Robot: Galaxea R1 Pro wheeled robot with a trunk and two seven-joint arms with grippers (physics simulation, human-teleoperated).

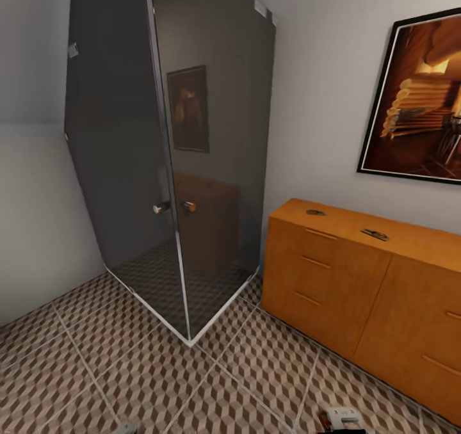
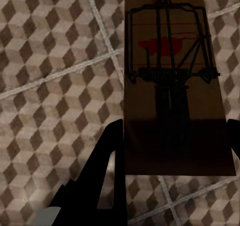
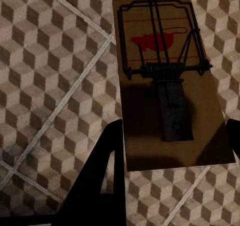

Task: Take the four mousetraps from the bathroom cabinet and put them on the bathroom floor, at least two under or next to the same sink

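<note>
In the left wrist view, my left gripper (image 2: 174, 148) is shut on a mousetrap (image 2: 172, 81), a brown wooden board with a dark wire spring and a red mark, held over the bathroom floor (image 2: 55, 71). My right gripper (image 3: 172, 146) is shut on another mousetrap (image 3: 165, 81) in the same way, above the cube-pattern tiles (image 3: 50, 76). In the head view the orange-brown cabinet (image 1: 358, 299) stands at the right against the wall. Two more mousetraps lie flat on its top, one near the left end (image 1: 315, 212) and one further right (image 1: 374, 234).
A dark glass shower cabin (image 1: 173, 165) with round door knobs (image 1: 189, 207) fills the corner left of the cabinet. A framed painting (image 1: 422, 95) hangs above the cabinet. Patterned floor (image 1: 160, 376) stretches open in front of both.
</note>
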